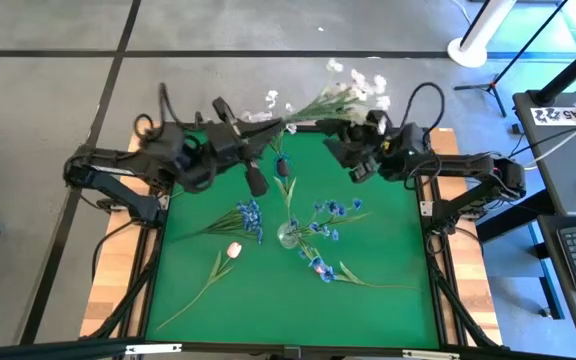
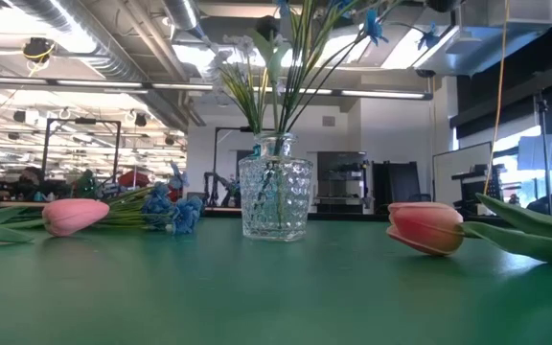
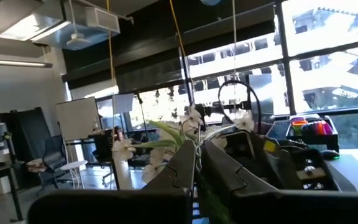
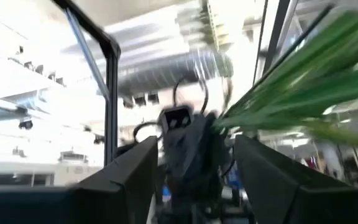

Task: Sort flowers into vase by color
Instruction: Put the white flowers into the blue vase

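Left tool (image 1: 268,135) pinches the white sprig's (image 1: 343,95) stem end at the counter's (image 1: 388,250) far edge; right tool (image 1: 340,135) stands open alongside, likely receiving it for the vase (image 1: 287,236).

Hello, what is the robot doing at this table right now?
Both arms are raised at the far edge of the green table. The left pincer is shut on the white flowers, with the right pincer beside it. The glass vase already holds blue flowers. A pink tulip lies on the table.
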`<state>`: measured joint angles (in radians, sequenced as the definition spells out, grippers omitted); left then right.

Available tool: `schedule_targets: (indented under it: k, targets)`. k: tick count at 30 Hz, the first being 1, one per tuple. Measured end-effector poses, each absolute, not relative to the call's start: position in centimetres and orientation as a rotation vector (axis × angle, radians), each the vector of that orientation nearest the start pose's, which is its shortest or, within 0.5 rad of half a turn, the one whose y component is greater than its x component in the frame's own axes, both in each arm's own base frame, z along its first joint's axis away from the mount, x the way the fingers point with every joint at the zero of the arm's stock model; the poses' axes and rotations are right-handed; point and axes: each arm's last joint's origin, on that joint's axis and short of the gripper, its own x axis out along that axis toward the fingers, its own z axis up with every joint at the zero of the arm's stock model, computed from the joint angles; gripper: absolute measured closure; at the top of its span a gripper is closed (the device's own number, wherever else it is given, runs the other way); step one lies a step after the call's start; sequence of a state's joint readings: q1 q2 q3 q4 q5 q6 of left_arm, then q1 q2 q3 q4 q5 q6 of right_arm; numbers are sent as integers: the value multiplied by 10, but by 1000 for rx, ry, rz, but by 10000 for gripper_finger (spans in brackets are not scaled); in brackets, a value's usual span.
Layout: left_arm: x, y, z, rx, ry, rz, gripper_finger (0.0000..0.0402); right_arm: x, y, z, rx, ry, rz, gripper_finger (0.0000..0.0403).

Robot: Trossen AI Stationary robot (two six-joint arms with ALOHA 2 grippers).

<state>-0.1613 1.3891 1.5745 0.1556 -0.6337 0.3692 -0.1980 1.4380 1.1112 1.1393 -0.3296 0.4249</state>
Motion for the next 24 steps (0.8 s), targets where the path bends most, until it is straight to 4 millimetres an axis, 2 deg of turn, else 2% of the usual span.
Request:
schedule_targets:
  k: [5, 9, 14, 20, 24]
  targets:
    - [310, -28, 484, 240, -211, 533, 394, 296, -54, 410, 246, -734, 304, 189]
    - [320, -28, 479, 245, -215, 512, 394, 297, -54, 409, 251, -733, 303, 189]
    - [322, -32, 476, 245, -204, 496, 394, 297, -55, 409, 265, -738, 283, 189]
    - [321, -48, 473, 274, -174, 441, 394, 296, -61, 410, 272, -752, 237, 191]
    - [322, -54, 467, 296, -117, 412, 394, 295, -66, 410, 271, -761, 211, 224]
